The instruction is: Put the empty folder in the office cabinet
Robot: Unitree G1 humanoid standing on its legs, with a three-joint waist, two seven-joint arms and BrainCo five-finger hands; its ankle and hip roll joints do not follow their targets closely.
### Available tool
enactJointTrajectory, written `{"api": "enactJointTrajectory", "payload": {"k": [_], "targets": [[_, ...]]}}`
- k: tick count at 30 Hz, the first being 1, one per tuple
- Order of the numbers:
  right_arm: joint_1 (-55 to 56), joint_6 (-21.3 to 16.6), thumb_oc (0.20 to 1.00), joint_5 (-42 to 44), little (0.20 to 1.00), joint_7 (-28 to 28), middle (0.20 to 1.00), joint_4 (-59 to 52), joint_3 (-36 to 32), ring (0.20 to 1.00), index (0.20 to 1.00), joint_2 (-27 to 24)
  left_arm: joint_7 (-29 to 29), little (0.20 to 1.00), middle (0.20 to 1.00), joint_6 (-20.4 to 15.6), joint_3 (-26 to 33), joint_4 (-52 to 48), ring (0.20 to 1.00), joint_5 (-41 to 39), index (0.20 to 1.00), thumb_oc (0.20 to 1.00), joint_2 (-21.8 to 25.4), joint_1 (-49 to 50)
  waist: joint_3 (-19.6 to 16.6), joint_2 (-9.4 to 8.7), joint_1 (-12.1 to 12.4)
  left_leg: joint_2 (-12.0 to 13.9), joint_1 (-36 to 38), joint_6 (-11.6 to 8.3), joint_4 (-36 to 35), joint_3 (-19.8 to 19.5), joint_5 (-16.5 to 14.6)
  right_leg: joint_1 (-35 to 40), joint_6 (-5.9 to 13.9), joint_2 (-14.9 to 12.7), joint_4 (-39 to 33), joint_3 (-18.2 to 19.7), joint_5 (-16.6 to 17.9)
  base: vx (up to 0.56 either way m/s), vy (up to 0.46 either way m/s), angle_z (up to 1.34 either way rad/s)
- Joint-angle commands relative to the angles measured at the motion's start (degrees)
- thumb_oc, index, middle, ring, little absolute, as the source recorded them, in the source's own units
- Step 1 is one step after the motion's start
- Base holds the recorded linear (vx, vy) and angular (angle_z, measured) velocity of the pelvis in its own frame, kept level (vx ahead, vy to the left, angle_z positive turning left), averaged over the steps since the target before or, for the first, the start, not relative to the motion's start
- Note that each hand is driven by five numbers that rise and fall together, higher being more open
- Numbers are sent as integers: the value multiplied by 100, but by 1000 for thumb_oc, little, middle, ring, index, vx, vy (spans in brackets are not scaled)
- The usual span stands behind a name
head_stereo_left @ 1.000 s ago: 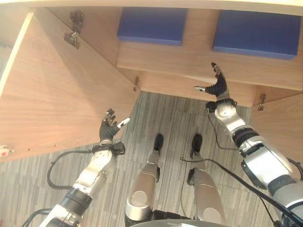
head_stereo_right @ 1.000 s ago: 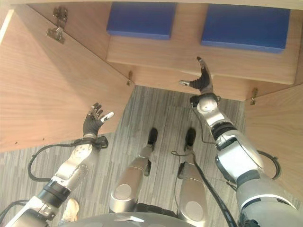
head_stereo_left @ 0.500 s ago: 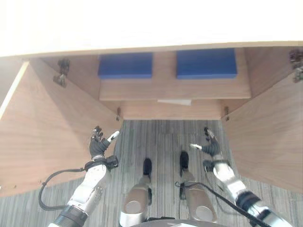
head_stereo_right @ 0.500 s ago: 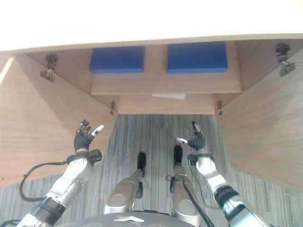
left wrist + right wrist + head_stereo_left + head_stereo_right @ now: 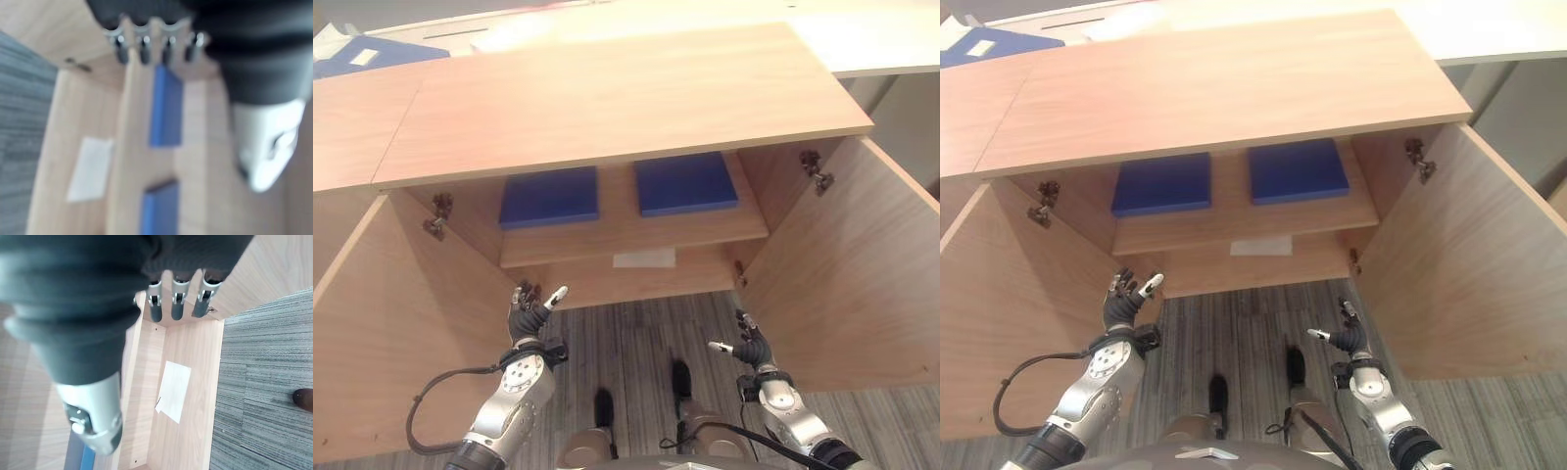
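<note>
The office cabinet (image 5: pixel 607 93) stands with both doors swung wide. Two blue folders lie flat side by side on its shelf, one on the left (image 5: pixel 548 196) and one on the right (image 5: pixel 685 182). Both also show in the left wrist view, the nearer (image 5: pixel 166 105) and the farther (image 5: pixel 159 208). A white sheet (image 5: pixel 644 258) lies on the cabinet floor under the shelf. My left hand (image 5: pixel 530 313) is raised before the left door, fingers spread and empty. My right hand (image 5: pixel 751 348) hangs low by the right door, open and holding nothing.
The left door (image 5: pixel 391 333) and the right door (image 5: pixel 842 274) flank the opening on either side of me. Another blue folder (image 5: pixel 362 57) lies on the desk top at the far left, behind the cabinet. Grey striped carpet (image 5: pixel 636 333) runs in front.
The camera has pulled back and tipped up, so the whole cabinet now shows. My right hand has drawn back from the shelf edge. Left hand stays raised and open.
</note>
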Motion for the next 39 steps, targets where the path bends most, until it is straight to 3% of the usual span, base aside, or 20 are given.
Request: {"api": "enactJointTrajectory", "payload": {"k": [1, 4, 6, 8, 10, 11, 13, 14, 17, 21, 23, 24, 25, 26, 27, 28, 31, 33, 34, 39], "targets": [[-349, -228, 1000, 419, 1000, -227, 1000, -21, -405, 1000, 1000, 1, 267, 1000, 1000, 176, -44, -411, 1000, 332, 1000, 1000, 148, -360, 148, -166, -262, -348, 724, 29, 257, 363, -732, 958, 685, -616, -1544, 171, 137, -274, 264, 56], [-369, -44, 1000, 773, 1000, -163, 1000, 21, -525, 1000, 1000, 108, 231, 1000, 1000, 318, 22, -440, 1000, 321, 1000, 1000, 224, -356, 162, -168, -271, -414, 809, 86, 129, 420, -741, 882, 810, -715, -1544, 174, 250, -156, 80, 8], [-320, -115, 1000, 1190, 1000, -690, 1000, 157, -779, 1000, 1000, 223, 58, 1000, 1000, 436, 147, -400, 1000, 353, 1000, 1000, 291, -268, 139, -200, -272, -462, 880, 139, 59, 489, -763, 817, 896, -811, -1544, 133, 329, -136, 49, -47], [-302, -126, 1000, 1218, 1000, -817, 1000, 231, -903, 1000, 1000, 239, 21, 1000, 1000, 454, 188, -383, 1000, 383, 1000, 1000, 289, -242, 132, -210, -283, -474, 901, 155, 51, 515, -776, 806, 911, -825, -1544, 132, 338, -46, 16, -8], [-230, -347, 1000, 1132, 1000, -1785, 1000, 641, -1483, 1000, 1000, 198, -48, 1000, 1000, 429, 292, -295, 1000, 448, 1000, 1000, 282, -155, 116, -247, -347, -501, 950, 203, 71, 581, -837, 766, 948, -866, -1544, 141, 366, -120, 47, 4], [-218, -351, 1000, 1038, 1000, -2739, 1000, 889, -1850, 1000, 1000, 109, -12, 1000, 1000, 391, 320, -286, 1000, 451, 1000, 1000, 278, -129, 113, -254, -388, -524, 969, 234, 70, 613, -870, 752, 958, -858, -1544, 190, 355, -148, 78, -10], [-246, -349, 1000, 1106, 1000, -3866, 1000, 1219, -2313, 1000, 1000, -38, 107, 1000, 1000, 336, 282, -282, 1000, 398, 1000, 1000, 279, -155, 113, -241, -442, -533, 1010, 252, 50, 659, -884, 744, 967, -830, -1544, 248, 334, -112, 70, -24], [-260, -204, 1000, 1131, 1000, -4721, 1000, 1476, -2675, 1000, 1000, -126, 228, 1000, 1000, 336, 221, -329, 1000, 340, 1000, 1000, 299, -182, 113, -228, -475, -540, 1041, 262, 37, 688, -902, 751, 970, -813, -1544, 273, 317, -93, 59, -17], [-282, -278, 1000, 1382, 1000, -6106, 1000, 2379, -3636, 1000, 1000, -304, 485, 1000, 1000, 415, -65, -451, 1000, 145, 1000, 1000, 430, -389, 83, -186, -460, -556, 1032, 269, 76, 699, -922, 763, 1000, -810, -1544, 261, 277, -92, 25, 29], [-328, -26, 1000, 1712, 1000, -6873, 1000, 2915, -4418, 1000, 1000, -774, 735, 1000, 1000, 643, -343, -816, 1000, 0, 1000, 1000, 655, -506, 16, -174, -381, -584, 1049, 279, 119, 670, -969, 763, 1107, -859, -1544, 170, 255, -72, -10, -27], [-315, -53, 1000, 1800, 1000, -6852, 1000, 2960, -4479, 1000, 1000, -811, 765, 1000, 1000, 660, -359, -847, 1000, -19, 1000, 1000, 671, -508, 8, -176, -379, -585, 1050, 278, 129, 671, -973, 761, 1117, -865, -1544, 160, 258, -34, -24, 3], [-213, -283, 1000, 2246, 1000, -6093, 1000, 3151, -4739, 1000, 1000, -911, 860, 1000, 1000, 725, -390, -951, 1000, -84, 1000, 1000, 747, -516, -17, -208, -383, -582, 1055, 277, 187, 688, -999, 757, 1155, -894, -1544, 113, 281, -22, -66, 11], [-176, -471, 1000, 3553, 1000, -3791, 1000, 3310, -4812, 1000, 1000, -918, 869, 1000, 1000, 831, -377, -998, 1000, -54, 1000, 1000, 768, -514, -24, -256, -356, -579, 1091, 278, 216, 673, -1019, 769, 1162, -912, -1544, 55, 296, -22, -66, 11], [-176, -471, 1000, 3553, 1000, -3791, 1000, 3310, -4812, 1000, 1000, -918, 869, 1000, 1000, 831, -377, -998, 1000, -54, 1000, 1000, 768, -514, -24, -256, -356, -579, 1091, 278, 216, 673, -1019, 769, 1162, -912, -1544, 55, 296, -29, -147, 21], [-283, -232, 1000, 4296, 1000, -2118, 1000, 3224, -4619, 1000, 1000, -986, 713, 1000, 1000, 959, -256, -1034, 1000, 107, 1000, 1000, 754, -449, -21, -332, -250, -549, 1101, 266, 235, 609, -1003, 800, 1152, -904, -1544, -2, 301, -26, -108, 19], [-283, -232, 1000, 4296, 1000, -2118, 1000, 3224, -4619, 1000, 1000, -986, 713, 1000, 1000, 959, -256, -1034, 1000, 107, 1000, 1000, 754, -449, -21, -332, -250, -549, 1101, 266, 235, 609, -1003, 800, 1152, -904, -1544, -2, 301, -41, -160, 14], [-166, 147, 1000, 4389, 1000, -673, 1000, 2303, -4272, 1000, 1000, -943, 352, 1000, 1000, 1102, 179, -1122, 1000, 323, 1000, 1000, 745, -200, 16, -454, -221, -532, 1130, 264, 297, 563, -1025, 806, 1145, -905, -1544, -93, 340, -34, -98, -14], [-159, 186, 1000, 4364, 1000, -409, 1000, 2107, -4177, 1000, 1000, -927, 291, 1000, 1000, 1107, 250, -1123, 1000, 348, 1000, 1000, 745, -158, 21, -468, -223, -531, 1142, 263, 302, 559, -1028, 808, 1140, -906, -1544, -111, 345, -24, -46, 3], [-197, 296, 1000, 4246, 1000, 239, 1000, 1761, -3986, 1000, 1000, -899, 154, 1000, 1000, 1126, 380, -1063, 1000, 391, 1000, 1000, 728, -127, 18, -491, -214, -539, 1162, 263, 306, 554, -1045, 806, 1133, -909, -1544, -145, 349, -17, -49, 1], [-721, 322, 1000, 3530, 1000, 1577, 1000, 1031, -3342, 1000, 1000, -927, -243, 1000, 1000, 1110, 538, -771, 1000, 568, 1000, 1000, 633, -116, -63, -535, -74, -551, 1251, 272, 354, 485, -1123, 851, 1121, -933, -1544, -232, 355, 16, -59, 2]]}}
